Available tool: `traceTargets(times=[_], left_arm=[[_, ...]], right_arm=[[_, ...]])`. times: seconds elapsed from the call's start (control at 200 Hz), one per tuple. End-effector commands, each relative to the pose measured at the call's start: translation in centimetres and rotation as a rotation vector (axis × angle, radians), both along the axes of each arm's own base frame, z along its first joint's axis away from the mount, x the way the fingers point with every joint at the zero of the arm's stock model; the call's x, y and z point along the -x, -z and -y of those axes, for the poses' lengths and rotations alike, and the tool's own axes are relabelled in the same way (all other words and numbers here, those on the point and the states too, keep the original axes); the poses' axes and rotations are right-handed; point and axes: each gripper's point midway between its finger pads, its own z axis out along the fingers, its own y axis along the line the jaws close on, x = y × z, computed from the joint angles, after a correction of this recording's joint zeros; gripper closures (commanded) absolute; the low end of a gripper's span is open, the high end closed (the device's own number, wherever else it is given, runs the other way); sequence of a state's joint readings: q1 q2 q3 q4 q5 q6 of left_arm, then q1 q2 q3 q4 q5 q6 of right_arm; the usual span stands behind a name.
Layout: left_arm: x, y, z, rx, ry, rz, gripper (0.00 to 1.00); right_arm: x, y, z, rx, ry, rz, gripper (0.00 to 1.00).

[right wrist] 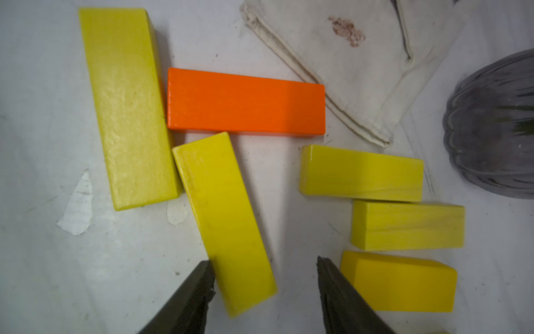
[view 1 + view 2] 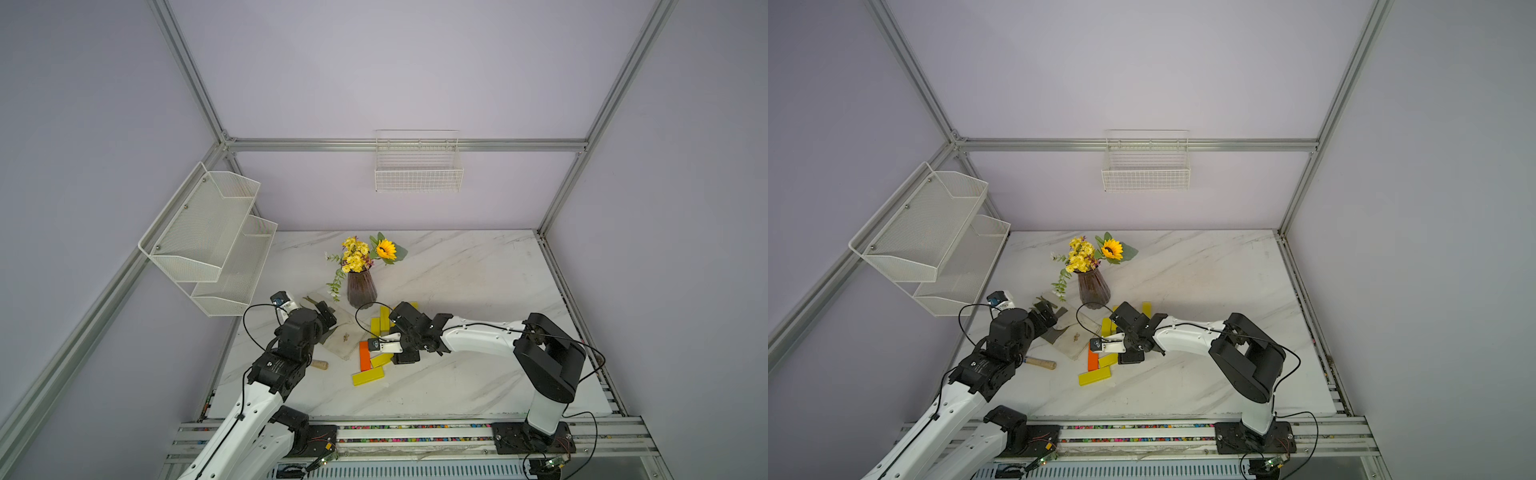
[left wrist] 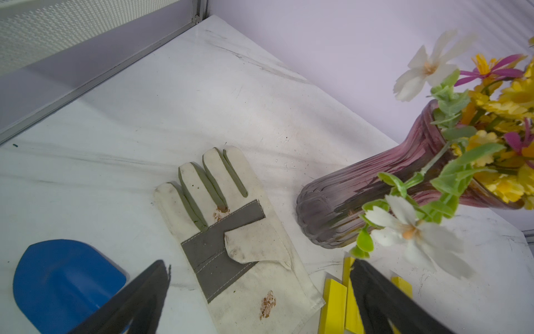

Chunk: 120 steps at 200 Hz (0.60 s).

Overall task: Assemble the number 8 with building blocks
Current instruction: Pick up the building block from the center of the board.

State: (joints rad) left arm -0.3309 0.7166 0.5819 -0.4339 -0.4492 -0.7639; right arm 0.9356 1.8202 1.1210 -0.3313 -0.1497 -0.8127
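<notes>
Marble counter [image 2: 478, 282] — right hand [image 1: 263, 261], half-open and empty, is straddling the tilted yellow block [image 1: 222, 219], long axis pointing ahead of it; left hand [image 3: 260, 261] is hanging wide open, farther off.

High overviews, close wrist views sharing glove [image 3: 231, 231]

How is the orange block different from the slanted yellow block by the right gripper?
The orange block is orange; the slanted yellow block is yellow. The orange block lies clear of the right gripper; the yellow one's end sits between its open jaws. Both lie flat and look alike in size and shape.
</notes>
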Motion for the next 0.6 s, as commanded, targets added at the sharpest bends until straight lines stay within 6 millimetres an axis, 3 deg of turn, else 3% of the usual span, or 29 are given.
traceTargets(times=[0.0,0.595], left_arm=[[-0.3,-0.9,0.2,0.002,0.006,0.043,0.00],[-0.4,-1.3,0.1,-0.002,0.002,0.055,0.00]], right_arm=[[0.6,1.1,0.0,0.038,-0.045,-0.047,0.37],[2.3,2.4,0.8,0.119,-0.085,-0.130,0.41]])
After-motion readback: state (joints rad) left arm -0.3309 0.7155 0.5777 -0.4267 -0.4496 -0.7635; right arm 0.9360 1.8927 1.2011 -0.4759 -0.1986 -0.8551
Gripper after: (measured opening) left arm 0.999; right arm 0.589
